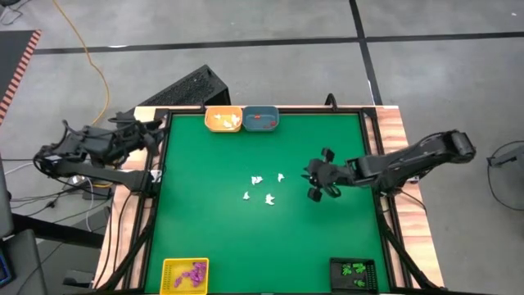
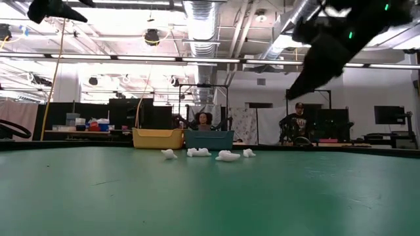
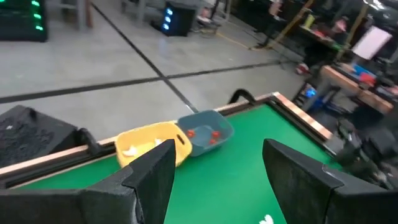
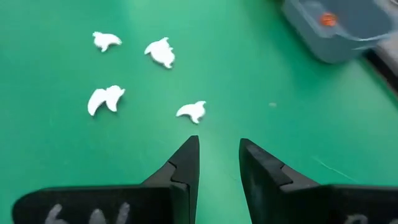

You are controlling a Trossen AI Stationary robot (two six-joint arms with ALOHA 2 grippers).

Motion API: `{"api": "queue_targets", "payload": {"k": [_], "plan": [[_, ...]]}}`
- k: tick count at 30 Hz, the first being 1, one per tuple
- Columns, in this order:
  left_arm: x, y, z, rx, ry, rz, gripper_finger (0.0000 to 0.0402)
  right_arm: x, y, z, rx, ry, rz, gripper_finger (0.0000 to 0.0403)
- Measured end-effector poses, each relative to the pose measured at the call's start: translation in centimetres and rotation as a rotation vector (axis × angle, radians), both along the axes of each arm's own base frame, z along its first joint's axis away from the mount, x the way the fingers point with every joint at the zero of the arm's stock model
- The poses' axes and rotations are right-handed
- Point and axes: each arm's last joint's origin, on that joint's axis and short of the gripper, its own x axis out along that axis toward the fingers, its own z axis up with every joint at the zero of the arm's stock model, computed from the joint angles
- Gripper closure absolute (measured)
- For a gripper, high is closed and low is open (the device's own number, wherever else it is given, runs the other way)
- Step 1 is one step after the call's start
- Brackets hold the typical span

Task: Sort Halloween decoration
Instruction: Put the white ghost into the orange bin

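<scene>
From my station, the left gripper [image 1: 151,135] was parked over the table's left edge near the far corner, fingers apart and empty, well away from anything loose. Beyond it, at the far edge, sat the yellow tray [image 1: 223,119] with white pieces in it and the blue tray [image 1: 260,120] with orange-red ones. Mid-table lay the last loose white trinkets [image 1: 264,188], a small scatter on the green mat [image 1: 205,213]. To their right hovered the right gripper [image 1: 318,182], fingers a little apart with nothing between them, clear of the mat. In its wrist camera the nearest white piece [image 4: 192,111] lay just ahead of the fingertips and slightly off toward one finger, its curved body crosswise to the gap. I judged the right arm was plainly the nearer one, and that a short reach forward, with a small sideways correction, would centre that piece between the fingers.
</scene>
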Motion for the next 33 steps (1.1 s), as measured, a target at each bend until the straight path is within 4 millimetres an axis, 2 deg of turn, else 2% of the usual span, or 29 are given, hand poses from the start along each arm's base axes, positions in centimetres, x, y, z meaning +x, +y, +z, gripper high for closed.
{"api": "queue_targets", "payload": {"k": [3,6,11,14,19,24,30,33], "plan": [[0.2,0.1,-0.4,-0.002,-0.001,0.042,0.0170,1.0,-0.9,-2.0,0.009,-0.045,0.024,0.0295],[0.4,0.1,-0.8,-0.015,-0.009,0.076,0.0170,2.3,-2.3,-2.9,0.033,-0.144,0.042,0.0295],[0.9,0.0,-1.8,-0.047,-0.015,0.097,0.0170,4.3,-5.4,-4.4,0.156,-0.405,0.160,0.0295],[1.0,0.1,-2.0,-0.057,-0.022,0.110,0.0170,4.7,-6.9,-5.2,0.195,-0.531,0.219,0.0295],[0.9,0.1,-2.0,-0.049,-0.032,0.149,0.0170,4.4,-8.6,-7.9,0.221,-0.464,0.162,0.0295],[0.8,0.2,-2.0,-0.025,-0.027,0.188,0.0170,4.3,-8.6,-9.5,0.213,-0.394,0.175,0.0295],[0.7,0.3,-2.0,0.014,-0.006,0.238,0.0170,4.3,-8.1,-10.3,0.123,-0.303,0.234,0.0294],[0.6,0.3,-2.0,0.030,0.007,0.248,0.0170,4.3,-7.9,-10.4,0.114,-0.288,0.244,0.0279]]}}
